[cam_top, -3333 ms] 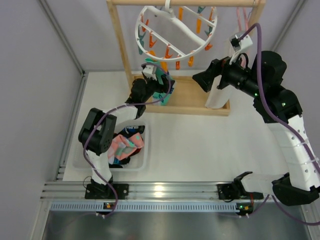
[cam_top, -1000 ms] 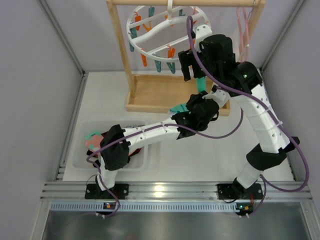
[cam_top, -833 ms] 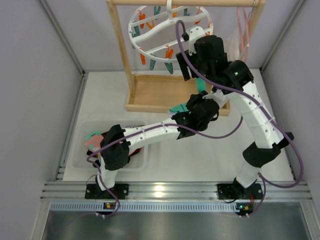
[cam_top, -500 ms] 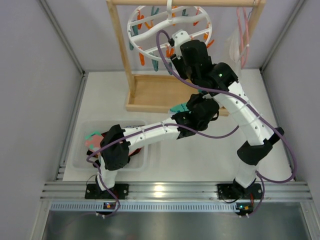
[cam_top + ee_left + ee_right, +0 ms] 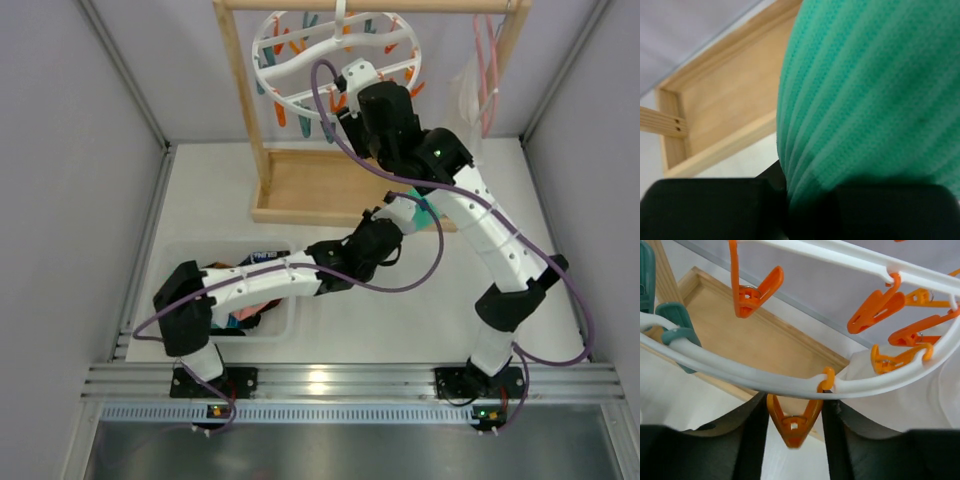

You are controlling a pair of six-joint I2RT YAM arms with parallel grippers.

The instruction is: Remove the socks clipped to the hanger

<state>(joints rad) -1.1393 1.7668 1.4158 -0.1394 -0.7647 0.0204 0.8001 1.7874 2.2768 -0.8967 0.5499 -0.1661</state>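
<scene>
teal-green sock [image 5: 865, 90] sits clamped in left hand [image 5: 807, 202]; right hand [image 5: 794, 407] pinches an orange peg [image 5: 792, 429] at six o'clock on the hanger [image 5: 740, 372].

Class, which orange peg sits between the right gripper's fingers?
The peg hooked under the hanger's near rim; the other orange pegs hang clear beyond.

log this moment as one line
left hand: shut on green sock | right hand: shut on orange peg of hanger | sock: off hanger
</scene>
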